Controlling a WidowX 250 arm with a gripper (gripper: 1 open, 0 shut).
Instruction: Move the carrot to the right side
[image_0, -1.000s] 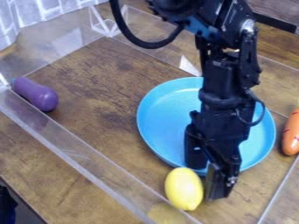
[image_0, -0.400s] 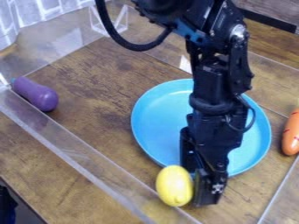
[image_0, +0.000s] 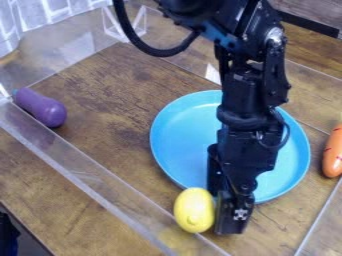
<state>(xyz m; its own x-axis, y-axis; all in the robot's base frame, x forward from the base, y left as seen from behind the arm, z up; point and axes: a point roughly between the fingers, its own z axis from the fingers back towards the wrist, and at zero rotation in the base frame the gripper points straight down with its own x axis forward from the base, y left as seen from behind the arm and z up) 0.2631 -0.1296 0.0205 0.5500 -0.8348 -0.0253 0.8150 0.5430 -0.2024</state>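
End effector (image_0: 230, 212): mine, spread wide, grasping nothing, pointing down at the blue plate's (image_0: 187, 125) near rim.
Lemon (image_0: 194, 209): just beside my fingers; any sideways move could knock it rolling.
Carrot (image_0: 331, 152): at the right edge of the surface (image_0: 120, 90), well apart from me.
Risk: moving here could push the lemon away.

Wood-grain table (image_0: 120, 100), glossy blue plate (image_0: 181, 125), smooth carrot (image_0: 331, 152)
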